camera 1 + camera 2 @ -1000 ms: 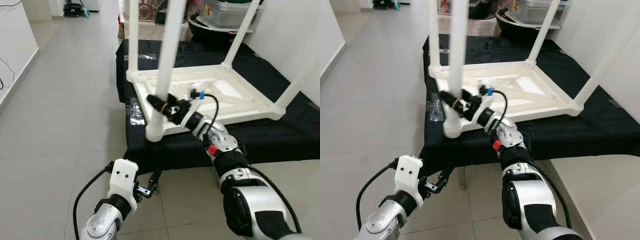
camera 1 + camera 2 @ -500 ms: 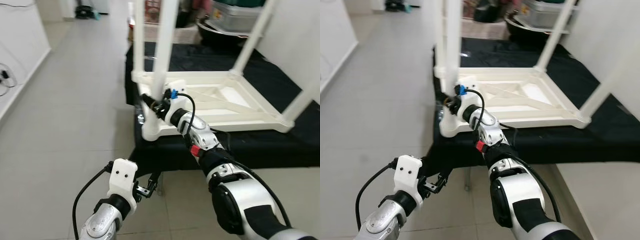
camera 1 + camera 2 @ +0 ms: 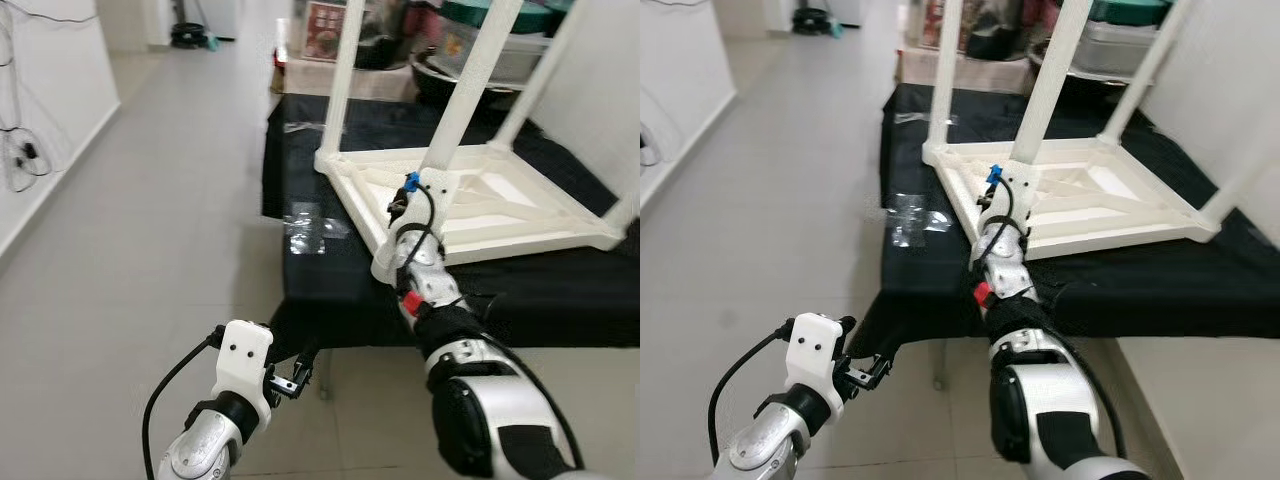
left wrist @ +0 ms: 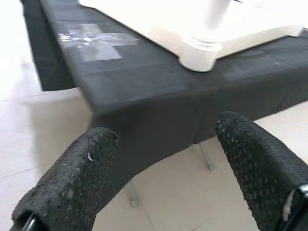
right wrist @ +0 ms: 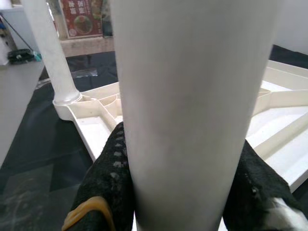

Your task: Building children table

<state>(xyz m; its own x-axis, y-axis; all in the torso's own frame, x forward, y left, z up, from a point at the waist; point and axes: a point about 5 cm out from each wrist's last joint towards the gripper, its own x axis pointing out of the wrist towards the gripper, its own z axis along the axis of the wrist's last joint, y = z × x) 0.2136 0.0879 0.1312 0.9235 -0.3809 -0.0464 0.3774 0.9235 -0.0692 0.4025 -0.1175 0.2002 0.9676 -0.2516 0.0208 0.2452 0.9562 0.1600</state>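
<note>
The white plastic children's table (image 3: 480, 200) lies upside down on the black cloth-covered bench (image 3: 330, 270), legs pointing up, sitting toward two o'clock in the head view. The right gripper (image 5: 175, 192) is clamped round the near white tubular table leg (image 3: 455, 115) just above its corner socket; the wrist camera shows what the head view hides, a black finger (image 5: 113, 178) pressed on each side of the tube, jaws closed to the leg's width. Behind it at ten o'clock stands a second white leg (image 5: 50, 57). The left gripper (image 4: 163, 163) hangs low over the pale tiled floor (image 3: 120, 250) at seven o'clock, fingers spread wide and holding nothing; its camera looks at the bench edge, strips of clear tape and the corner socket (image 4: 204, 50).
</note>
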